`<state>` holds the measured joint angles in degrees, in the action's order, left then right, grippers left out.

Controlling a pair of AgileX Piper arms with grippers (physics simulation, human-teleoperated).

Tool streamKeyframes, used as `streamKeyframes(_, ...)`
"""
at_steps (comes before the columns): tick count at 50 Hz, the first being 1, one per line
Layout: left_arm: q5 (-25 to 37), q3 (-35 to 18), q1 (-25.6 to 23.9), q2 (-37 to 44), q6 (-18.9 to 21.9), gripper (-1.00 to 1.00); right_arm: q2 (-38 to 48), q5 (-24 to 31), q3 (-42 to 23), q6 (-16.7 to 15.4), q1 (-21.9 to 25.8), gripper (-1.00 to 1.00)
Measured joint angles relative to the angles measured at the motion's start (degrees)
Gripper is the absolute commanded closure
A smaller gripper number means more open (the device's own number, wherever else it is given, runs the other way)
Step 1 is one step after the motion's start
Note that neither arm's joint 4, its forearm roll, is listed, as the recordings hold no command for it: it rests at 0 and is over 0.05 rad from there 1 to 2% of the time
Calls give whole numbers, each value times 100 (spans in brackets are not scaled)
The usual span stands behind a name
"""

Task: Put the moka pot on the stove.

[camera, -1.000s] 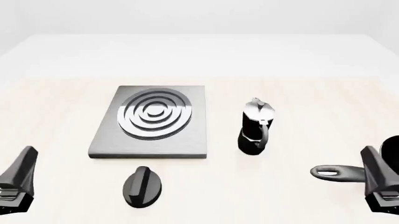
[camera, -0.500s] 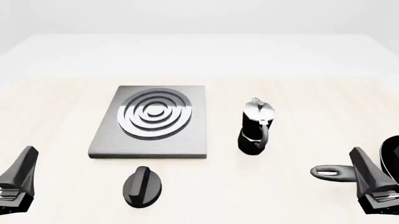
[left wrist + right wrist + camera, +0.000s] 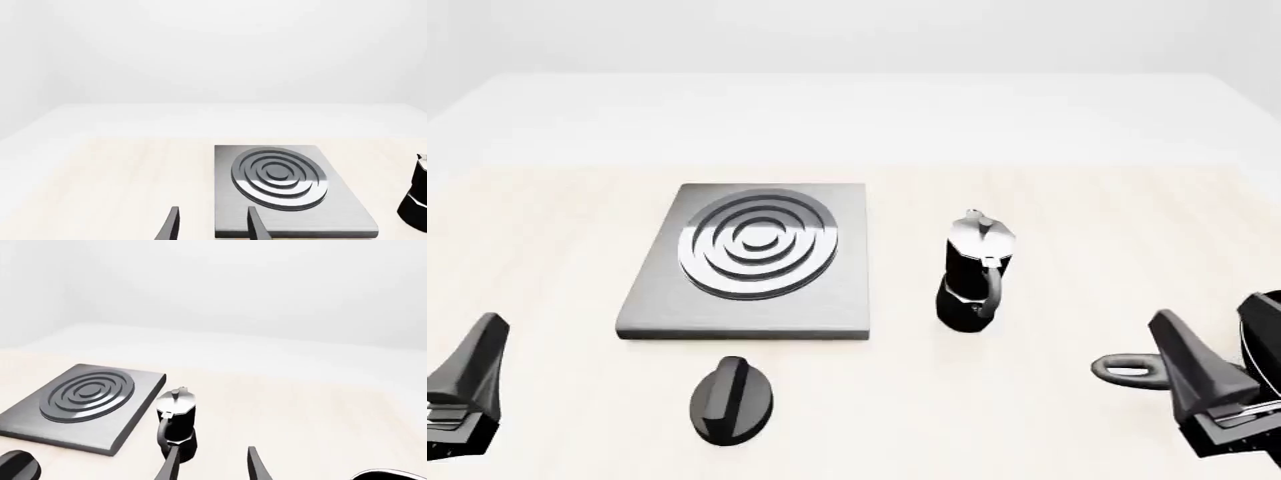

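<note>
The moka pot [image 3: 974,275] stands upright on the table, black with a silver-grey lid, just right of the stove [image 3: 754,260]. The stove is a flat dark-grey slab with concentric burner rings and nothing on it. My right gripper [image 3: 1169,330] is open at the near right, above the pan's handle, short of the pot and to its right. In the right wrist view the moka pot [image 3: 177,425] shows just beyond the open right gripper [image 3: 212,459], beside the stove [image 3: 87,405]. My left gripper [image 3: 478,345] sits at the near left, open [image 3: 213,220], with the stove [image 3: 287,185] ahead.
A black long-handled pan [image 3: 1128,368] lies at the near right, partly behind my right gripper. A black oval knob [image 3: 731,398] lies in front of the stove. The pot's edge [image 3: 417,200] shows at the border of the left wrist view.
My right gripper has moved left and a little forward, over the pan's handle toward the moka pot. The left gripper, the pot and the stove have not moved.
</note>
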<state>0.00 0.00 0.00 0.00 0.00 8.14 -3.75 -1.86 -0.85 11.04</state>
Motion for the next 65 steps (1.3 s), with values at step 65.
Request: streamKeyframes(65,0,0,0,0,0,-100,4875,-4422,23,341,1171,-100)
